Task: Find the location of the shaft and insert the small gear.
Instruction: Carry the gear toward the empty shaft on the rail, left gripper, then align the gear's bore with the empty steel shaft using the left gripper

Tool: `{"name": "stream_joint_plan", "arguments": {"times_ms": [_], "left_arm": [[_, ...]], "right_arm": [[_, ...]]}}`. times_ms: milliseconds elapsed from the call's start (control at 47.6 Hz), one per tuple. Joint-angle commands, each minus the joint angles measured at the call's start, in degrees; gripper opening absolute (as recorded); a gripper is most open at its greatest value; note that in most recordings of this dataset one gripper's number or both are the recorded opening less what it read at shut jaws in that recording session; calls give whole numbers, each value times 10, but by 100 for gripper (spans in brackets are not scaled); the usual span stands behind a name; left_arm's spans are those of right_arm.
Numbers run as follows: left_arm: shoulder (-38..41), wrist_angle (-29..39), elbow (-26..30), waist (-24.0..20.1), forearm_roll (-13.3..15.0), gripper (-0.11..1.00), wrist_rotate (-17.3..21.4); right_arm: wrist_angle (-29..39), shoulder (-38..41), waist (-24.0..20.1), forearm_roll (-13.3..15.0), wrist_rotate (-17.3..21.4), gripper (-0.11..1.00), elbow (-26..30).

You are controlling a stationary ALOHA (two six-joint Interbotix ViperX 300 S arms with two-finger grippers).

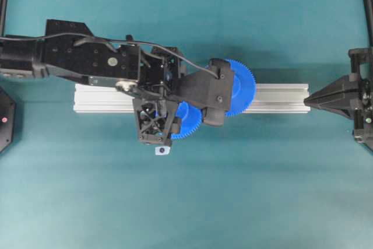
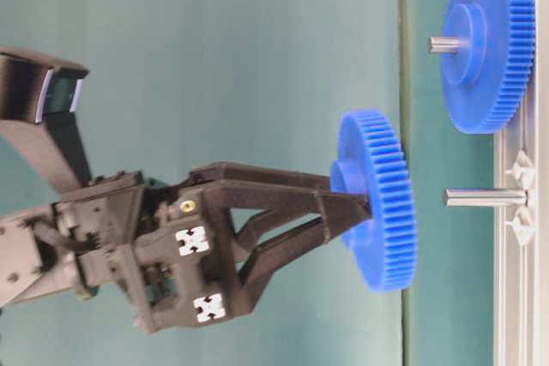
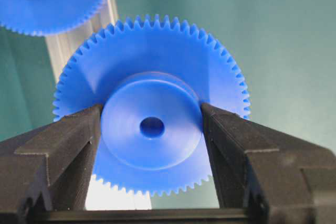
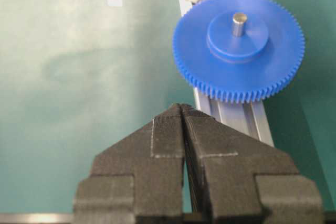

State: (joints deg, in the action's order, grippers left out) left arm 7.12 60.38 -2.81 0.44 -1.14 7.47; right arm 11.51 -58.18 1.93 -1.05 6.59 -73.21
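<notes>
The left gripper (image 3: pixel 152 124) holds the small gear (image 3: pixel 152 108), its jaws clamped on either side of the raised hub. The gear hangs above the aluminium rail (image 1: pixel 280 97), apart from the bare shaft (image 2: pixel 485 197) standing on that rail. The large gear (image 4: pixel 239 45) sits further along the rail. The right gripper (image 4: pixel 182 109), jaws pressed together and empty, hovers just off the rail's end.

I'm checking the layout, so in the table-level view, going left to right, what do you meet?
Left hand → small gear, gripped by its hub → bare shaft standing out from the aluminium rail.
</notes>
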Motion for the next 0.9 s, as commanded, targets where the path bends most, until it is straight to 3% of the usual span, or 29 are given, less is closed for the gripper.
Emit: {"name": "stream_joint_plan", "arguments": {"times_ms": [0,883], "left_arm": [[-11,-2,15,-3,-1,65,1],[29,-3,13,-42,-4,65,23]], "right_arm": [[-3,4,1,-1,7,3,7],[-4,4,5,0,6,3,4]]}}
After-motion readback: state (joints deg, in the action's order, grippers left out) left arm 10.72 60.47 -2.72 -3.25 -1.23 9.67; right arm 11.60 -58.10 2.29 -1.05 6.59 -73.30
